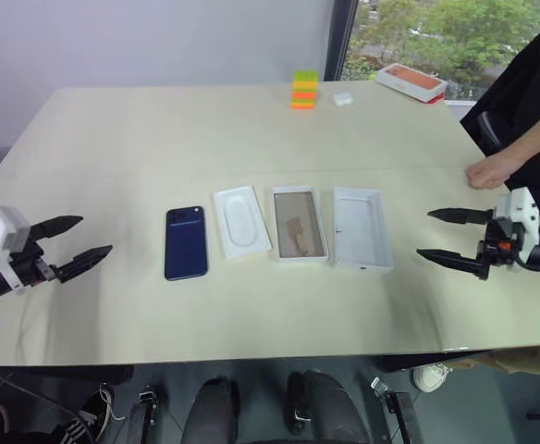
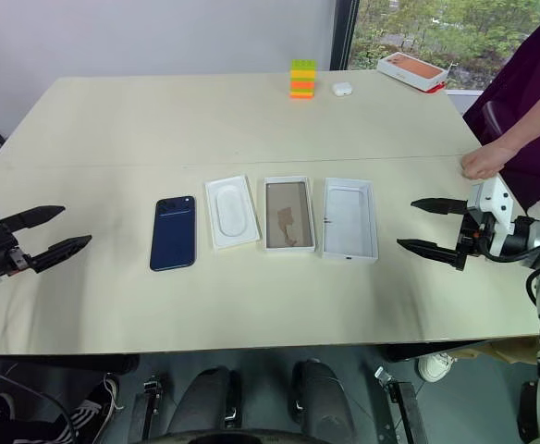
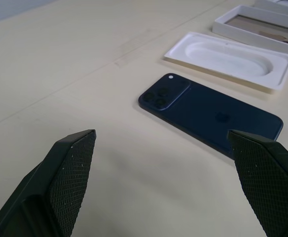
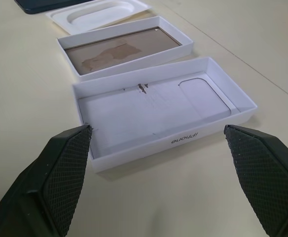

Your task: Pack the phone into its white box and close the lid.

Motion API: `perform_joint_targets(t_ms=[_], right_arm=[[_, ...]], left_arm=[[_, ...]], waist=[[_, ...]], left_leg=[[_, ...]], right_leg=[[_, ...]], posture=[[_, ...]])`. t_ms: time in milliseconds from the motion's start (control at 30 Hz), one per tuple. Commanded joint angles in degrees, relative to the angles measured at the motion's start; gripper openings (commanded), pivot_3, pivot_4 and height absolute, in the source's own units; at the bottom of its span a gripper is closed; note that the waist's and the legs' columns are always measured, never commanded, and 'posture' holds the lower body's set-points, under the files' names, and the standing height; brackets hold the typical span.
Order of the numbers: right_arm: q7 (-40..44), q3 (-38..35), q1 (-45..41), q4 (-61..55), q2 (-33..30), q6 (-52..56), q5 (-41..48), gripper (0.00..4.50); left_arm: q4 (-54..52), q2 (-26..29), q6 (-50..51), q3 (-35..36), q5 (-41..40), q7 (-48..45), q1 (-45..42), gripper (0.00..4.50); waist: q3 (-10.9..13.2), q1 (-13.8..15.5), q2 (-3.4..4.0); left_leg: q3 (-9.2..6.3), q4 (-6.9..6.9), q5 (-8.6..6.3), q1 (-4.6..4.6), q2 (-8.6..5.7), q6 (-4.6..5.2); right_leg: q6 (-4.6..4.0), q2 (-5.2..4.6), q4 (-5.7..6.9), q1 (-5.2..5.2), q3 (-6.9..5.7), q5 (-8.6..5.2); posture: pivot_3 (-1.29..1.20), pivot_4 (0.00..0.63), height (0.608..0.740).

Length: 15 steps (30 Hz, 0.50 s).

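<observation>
Four things lie in a row in the middle of the bench [image 1: 113, 139]. From the robot's left they are the phone [image 1: 186, 242], the insert [image 1: 241, 222], the box [image 1: 300, 224] and the lid [image 1: 362, 228]. The phone lies flat with its back up. The box shows its brown floor and has nothing in it. The lid lies open side up, just beside the box.

The left fingers [image 1: 74, 244] hang over the bench well to the left of the phone and point toward it. They are spread wide and hold nothing. The phone is the thing in the row nearest to them.

The right fingers [image 1: 452, 236] hang over the bench to the right of the lid and point toward it. They too are spread wide and touch nothing.

A person's hand [image 1: 490, 170] rests on the bench edge near the right fingers. Far back are a stack of bright blocks [image 1: 304, 90], a small white thing [image 1: 343, 97] and an orange box [image 1: 411, 81]
</observation>
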Motion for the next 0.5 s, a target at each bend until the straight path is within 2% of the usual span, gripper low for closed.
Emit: perform_joint_targets(t_ms=[33,500], right_arm=[[-0.17,-1.17,-0.71,0.03,0.03,-0.86,0.52,4.50],[-1.09,-0.49,-1.35,1.25,1.40,-2.41,-0.66,4.50]], left_arm=[[-0.17,-0.14,-1.49,0.37,0.69,0.52,-0.89,4.48],[-0.24,-1.00,-0.48,-1.19,1.38,0.98,-1.89,4.48]], waist=[[0.00,0.05,0.00],[0.00,0.00,0.00]], left_leg=[[0.00,0.00,0.00,0.00,0.00,0.00],[0.01,0.00,0.00,0.00,-0.01,0.00]], right_leg=[[0.00,-0.01,0.00,0.00,0.00,0.00],[-0.01,0.00,0.00,0.00,0.01,0.01]], posture=[[0.00,0.150,0.740],[0.00,0.150,0.740]])
